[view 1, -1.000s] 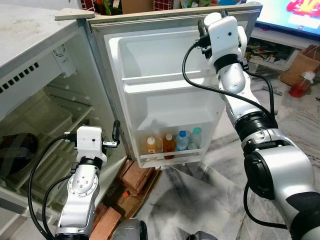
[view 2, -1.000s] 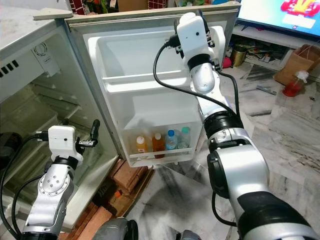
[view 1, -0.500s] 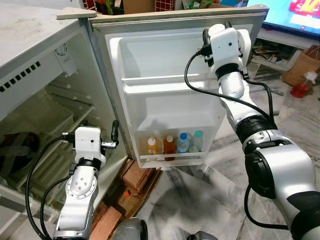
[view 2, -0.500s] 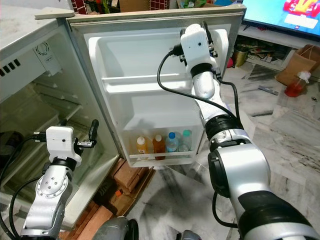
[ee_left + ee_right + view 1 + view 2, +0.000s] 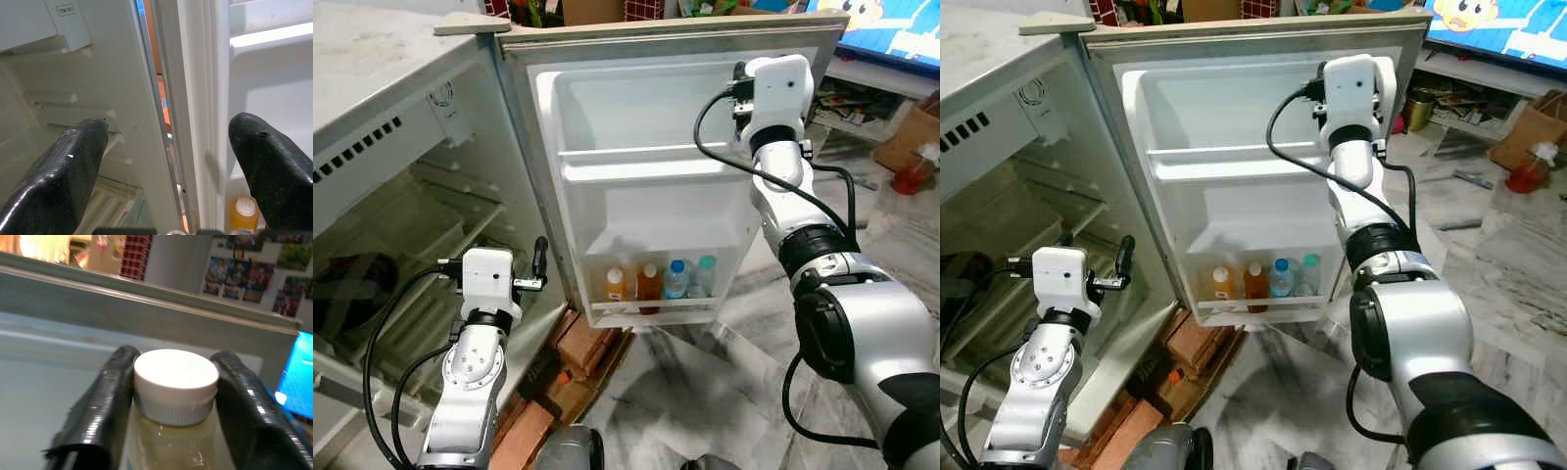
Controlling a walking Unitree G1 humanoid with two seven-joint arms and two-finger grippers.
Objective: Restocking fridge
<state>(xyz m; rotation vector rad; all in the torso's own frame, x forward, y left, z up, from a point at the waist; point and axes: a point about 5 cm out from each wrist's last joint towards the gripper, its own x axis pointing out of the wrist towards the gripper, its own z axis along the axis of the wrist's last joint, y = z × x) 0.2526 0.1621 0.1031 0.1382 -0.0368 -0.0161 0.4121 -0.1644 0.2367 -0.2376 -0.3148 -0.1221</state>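
The fridge door (image 5: pixel 646 201) stands open, white inside. Its bottom door shelf (image 5: pixel 651 311) holds several bottles: two orange ones (image 5: pixel 616 285) and two clear ones with a blue cap (image 5: pixel 676 279) and a teal cap. My right gripper (image 5: pixel 173 396) is raised in front of the door's upper compartment (image 5: pixel 636 103). It is shut on the neck of a clear bottle with a white cap (image 5: pixel 175 379). My left gripper (image 5: pixel 168 127) is open low down by the hinge side of the fridge body, with nothing between its fingers (image 5: pixel 540 257).
The fridge body (image 5: pixel 401 196) is open on the left, with glass shelves and a dark bowl (image 5: pixel 347 299) inside. Bricks (image 5: pixel 578 348) lie under the door. A TV (image 5: pixel 891 24), a paper bag (image 5: pixel 913 127) and a red spray bottle (image 5: pixel 904 171) stand at the far right.
The view has shifted a little. My right gripper with the bottle has moved slightly right and lower in front of the upper door compartment. The left arm has stayed put.
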